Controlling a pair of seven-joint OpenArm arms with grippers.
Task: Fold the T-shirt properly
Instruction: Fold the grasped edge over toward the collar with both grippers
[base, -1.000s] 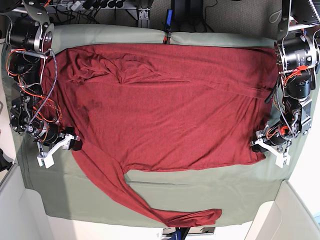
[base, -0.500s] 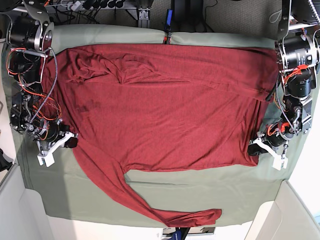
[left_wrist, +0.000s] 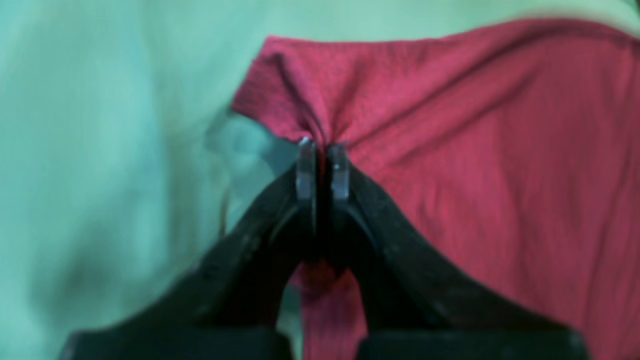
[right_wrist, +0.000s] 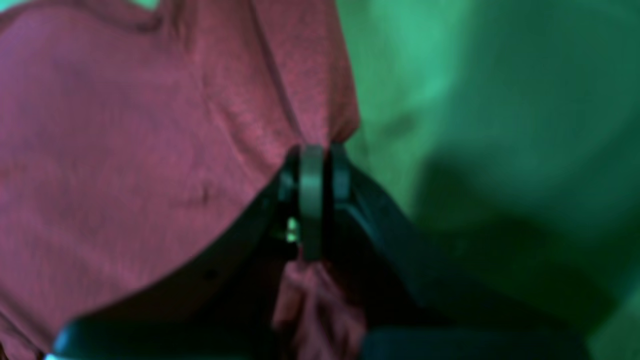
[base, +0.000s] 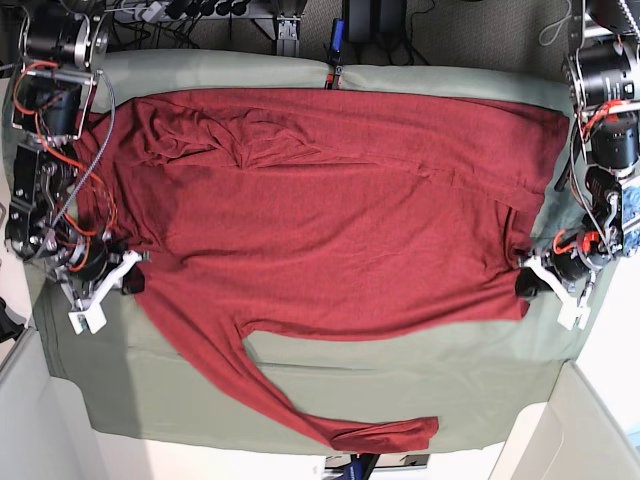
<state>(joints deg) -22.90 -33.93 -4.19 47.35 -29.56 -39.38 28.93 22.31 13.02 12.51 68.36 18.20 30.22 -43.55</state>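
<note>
1. one t-shirt, dark red, lies spread over the green-covered table; two grippers work it.
2. frame left: right gripper has its fingers clenched on the shirt's edge; a second ago they were apart.
3. frame right: left gripper likewise pinches the hem corner.
4. only the wrist views show cloth bunched between the fingers.

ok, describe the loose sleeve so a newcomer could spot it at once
Start at the sage-green cloth covering the table, with the dark red T-shirt spread across it. From the shirt's body one sleeve trails alone toward the bottom edge of the base view, ending near its middle. It is the only long, narrow red strip there.
</note>
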